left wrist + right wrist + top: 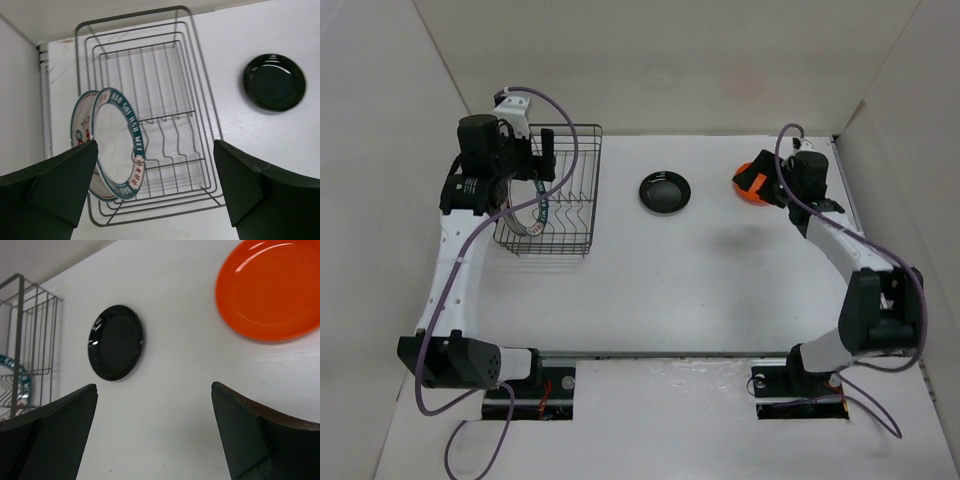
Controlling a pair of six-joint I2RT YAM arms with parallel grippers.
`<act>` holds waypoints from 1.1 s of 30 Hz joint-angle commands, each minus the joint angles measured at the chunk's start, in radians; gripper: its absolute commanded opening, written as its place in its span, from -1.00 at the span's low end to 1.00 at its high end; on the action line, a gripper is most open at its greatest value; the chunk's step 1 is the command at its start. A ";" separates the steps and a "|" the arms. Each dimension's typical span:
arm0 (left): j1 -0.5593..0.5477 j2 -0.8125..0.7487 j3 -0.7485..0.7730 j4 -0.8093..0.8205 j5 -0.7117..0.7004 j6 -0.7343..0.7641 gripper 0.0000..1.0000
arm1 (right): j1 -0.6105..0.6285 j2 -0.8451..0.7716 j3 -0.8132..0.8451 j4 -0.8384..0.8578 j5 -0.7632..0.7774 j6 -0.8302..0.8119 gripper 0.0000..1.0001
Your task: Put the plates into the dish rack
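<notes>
Hidden in the top view: the left arm (pixel 470 180) covers the left side of the dish rack (pixel 150 75), and the plates inside show only as thin curved edges.
Rear plate: one green-rimmed plate stands behind the other green-rimmed plate (pixel 120 145). Only its left strip with some red marks is visible, and the pattern cannot be read.
Orange plate: the orange plate (pixel 272 287) is cut off by the upper right corner of the right wrist view. In the top view the right tool hides part of it.
Rack in the right wrist view: only one corner shows at the left edge.
Plates in the rack: both stand on edge at the lower left of the left wrist view, close one behind the other, tilted between the wires.
Black plate: the black plate (pixel 665 191) lies flat at the upper middle of the top view, between the rack and the orange plate and apart from both.
Left tool: the left tool (pixel 155 150) is spread wide above the rack and is empty.
Right tool: the right tool (pixel 154 390) is spread wide and is empty, with the orange plate just beyond it.
Surface: the surface (pixel 720 270) is white and matte, with faint scuffs near the rack.
Room: plain white walls (pixel 670 60) close in the left, far and right sides.
Cables: purple cables (pixel 555 110) run along both arms.
</notes>
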 commanded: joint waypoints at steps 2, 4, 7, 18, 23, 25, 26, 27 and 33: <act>0.001 -0.040 0.038 -0.021 0.256 0.028 1.00 | 0.018 0.260 0.195 0.014 -0.376 -0.050 1.00; 0.001 -0.051 0.038 -0.030 0.307 0.040 1.00 | 0.048 0.351 0.264 -0.010 -0.409 -0.050 1.00; 0.001 -0.060 0.038 -0.041 0.364 0.049 1.00 | 0.091 0.512 0.399 -0.033 -0.409 -0.013 0.98; 0.001 -0.080 0.024 -0.064 0.318 0.077 1.00 | 0.121 0.799 0.725 -0.225 -0.355 0.042 0.74; 0.001 -0.089 0.013 -0.073 0.286 0.077 1.00 | 0.130 0.869 0.801 -0.319 -0.294 0.053 0.47; 0.001 -0.100 0.002 -0.073 0.286 0.086 1.00 | 0.130 0.882 0.802 -0.340 -0.294 0.053 0.37; 0.001 -0.100 0.002 -0.073 0.286 0.086 1.00 | 0.130 0.895 0.814 -0.340 -0.294 0.053 0.31; 0.001 -0.100 -0.008 -0.073 0.275 0.086 1.00 | 0.130 0.895 0.814 -0.349 -0.294 0.053 0.28; 0.001 -0.109 -0.030 -0.064 0.266 0.086 1.00 | 0.139 0.941 0.857 -0.360 -0.309 0.062 0.14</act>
